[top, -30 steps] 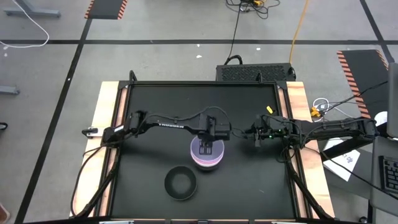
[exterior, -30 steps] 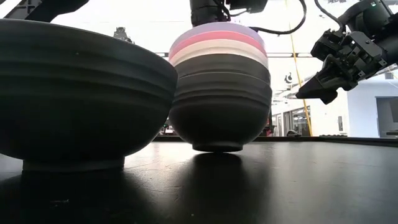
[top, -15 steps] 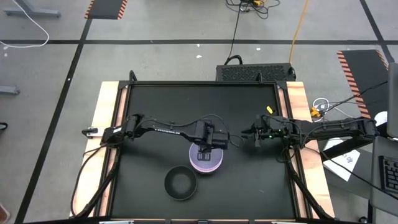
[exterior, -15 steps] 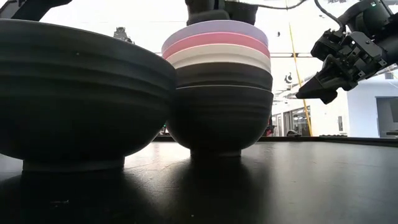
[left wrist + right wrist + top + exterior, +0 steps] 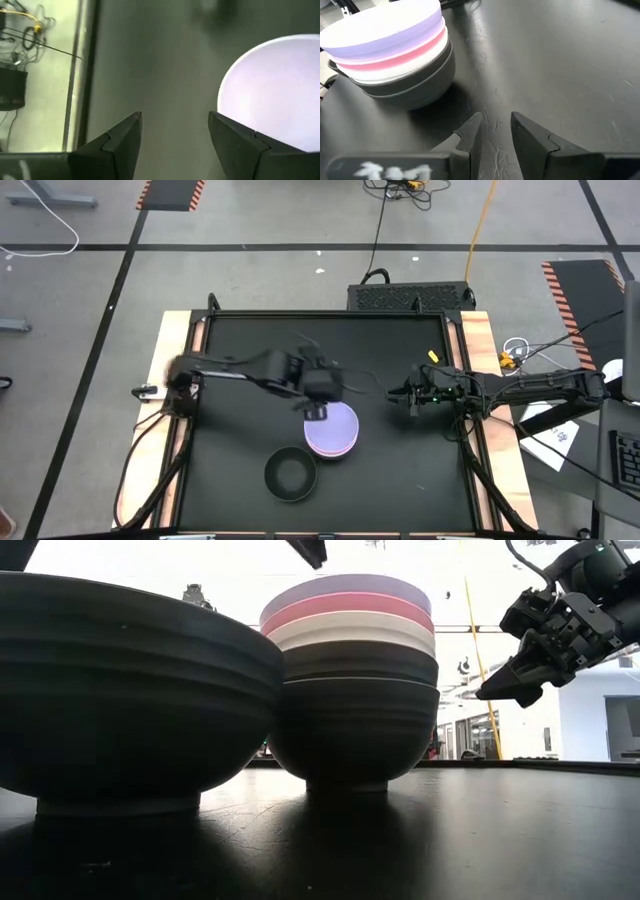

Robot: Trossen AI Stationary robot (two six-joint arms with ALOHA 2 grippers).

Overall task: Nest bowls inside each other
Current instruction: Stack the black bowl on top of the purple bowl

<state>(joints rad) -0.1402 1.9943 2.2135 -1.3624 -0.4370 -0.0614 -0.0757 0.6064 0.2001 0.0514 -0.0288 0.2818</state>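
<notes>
A stack of nested bowls stands on its base on the black table, lavender on top, then pink, white and two black; it also shows in the low view and right wrist view. A single black bowl rests on its foot near the stack, toward the near-left. My left gripper is open above the stack's far-left rim, clear of it; its wrist view shows the lavender bowl beside the open fingers. My right gripper hovers to the stack's right, fingers narrowly apart.
The black mat is bordered by wooden table edges. A black box sits beyond the far edge. Cables and papers lie off the right side. Bare mat lies left of and beyond the bowls.
My left gripper lowered the stack, which hung slightly tilted just off the table, until its base stood flat. It then let go, rose and swung away toward the far-left, showing blurred in motion. The stack stays upright where it was set. The right arm kept still.
</notes>
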